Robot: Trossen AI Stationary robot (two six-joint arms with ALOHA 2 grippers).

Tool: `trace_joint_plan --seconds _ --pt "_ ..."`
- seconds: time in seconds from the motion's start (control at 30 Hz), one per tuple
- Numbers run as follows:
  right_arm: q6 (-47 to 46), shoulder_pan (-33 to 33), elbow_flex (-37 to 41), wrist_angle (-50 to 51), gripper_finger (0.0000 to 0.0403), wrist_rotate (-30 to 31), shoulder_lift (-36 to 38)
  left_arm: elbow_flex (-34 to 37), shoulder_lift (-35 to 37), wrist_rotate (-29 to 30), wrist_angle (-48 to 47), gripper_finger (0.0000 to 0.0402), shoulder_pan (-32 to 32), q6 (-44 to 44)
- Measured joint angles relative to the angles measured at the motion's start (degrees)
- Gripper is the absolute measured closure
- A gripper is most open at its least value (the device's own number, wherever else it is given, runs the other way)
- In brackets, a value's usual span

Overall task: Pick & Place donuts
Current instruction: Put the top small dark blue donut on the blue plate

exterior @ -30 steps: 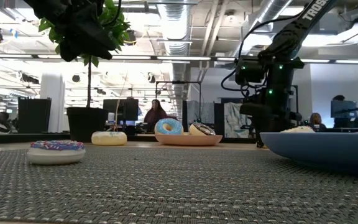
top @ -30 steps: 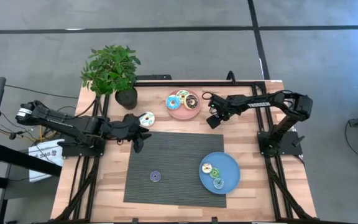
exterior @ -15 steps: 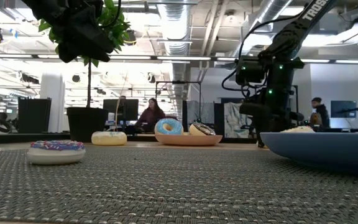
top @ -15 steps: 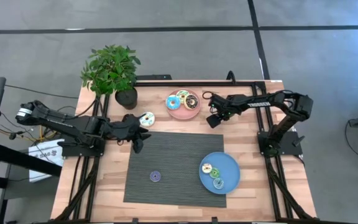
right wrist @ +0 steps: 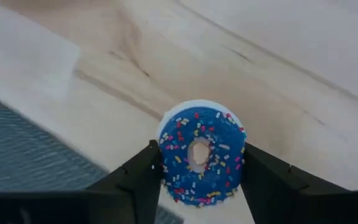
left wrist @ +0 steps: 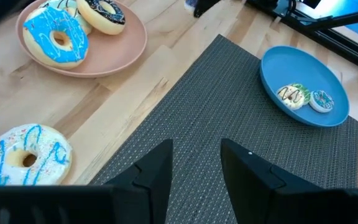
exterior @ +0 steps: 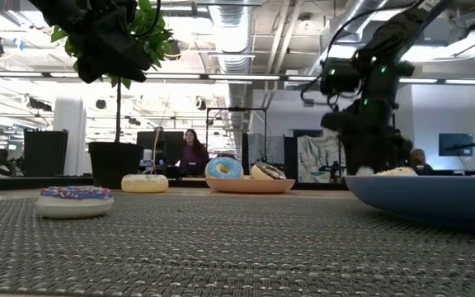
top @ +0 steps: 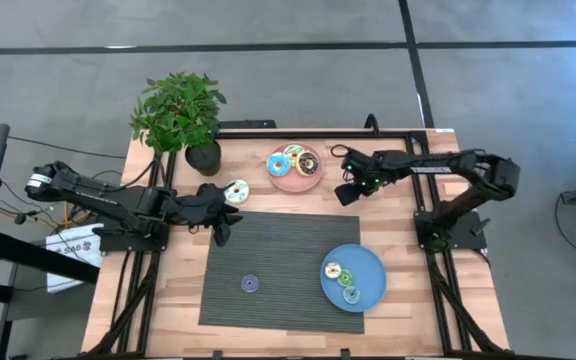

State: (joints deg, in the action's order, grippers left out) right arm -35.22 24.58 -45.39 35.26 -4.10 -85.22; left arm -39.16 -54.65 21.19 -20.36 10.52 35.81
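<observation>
One blue sprinkled donut [right wrist: 199, 152] clamped flat in right end effector [top: 348, 192], above bare counter just right of pink plate [top: 290, 184], blue plate [top: 370, 268] lying toward near-right corner; left end effector [left wrist: 196, 152] unclenched, empty, near left edge.

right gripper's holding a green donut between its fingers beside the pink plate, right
Not quite: the donut between the right gripper's fingers is dark blue with sprinkles, not green, as the right wrist view shows. The rest stands: the high view has that gripper beside the pink plate.
</observation>
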Motion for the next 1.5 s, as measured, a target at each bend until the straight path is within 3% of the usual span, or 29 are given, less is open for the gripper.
trace_joint_plan --seconds 0.23,0.4,0.57,0.77,0.97,1.27,1.5 --pt "-14.05 -11.42 -0.06 3.97 0.0237 -1.77 10.31 0.00 0.00 -0.04 0.03 0.0274 0.01 -0.02" --pt "-31.46 -27.34 -0.13 4.38 0.0248 5.49 14.10 0.00 0.00 -0.10 -0.98 0.0274 0.02 -0.04" --pt "-50.57 -42.99 -0.13 4.56 0.0249 13.70 11.83 0.00 0.00 -1.75 -2.42 0.0274 0.02 -1.39" --pt "-67.22 -54.72 -0.15 3.69 0.0243 16.92 4.26 0.00 0.00 -4.43 -2.73 0.0274 0.02 -6.17" --pt "-72.70 -58.60 -1.78 0.86 0.0245 18.92 -2.57 0.00 0.00 -4.44 -2.69 0.0274 0.00 -8.39" --pt "-67.90 -56.59 -5.14 1.30 0.0235 19.26 -8.54 0.00 0.00 -4.44 -2.69 0.0274 0.00 -8.35" --pt "-65.41 -55.37 -5.14 2.05 0.0206 19.23 -8.47 0.00 0.00 -4.42 -2.69 0.0274 0.00 -7.73"
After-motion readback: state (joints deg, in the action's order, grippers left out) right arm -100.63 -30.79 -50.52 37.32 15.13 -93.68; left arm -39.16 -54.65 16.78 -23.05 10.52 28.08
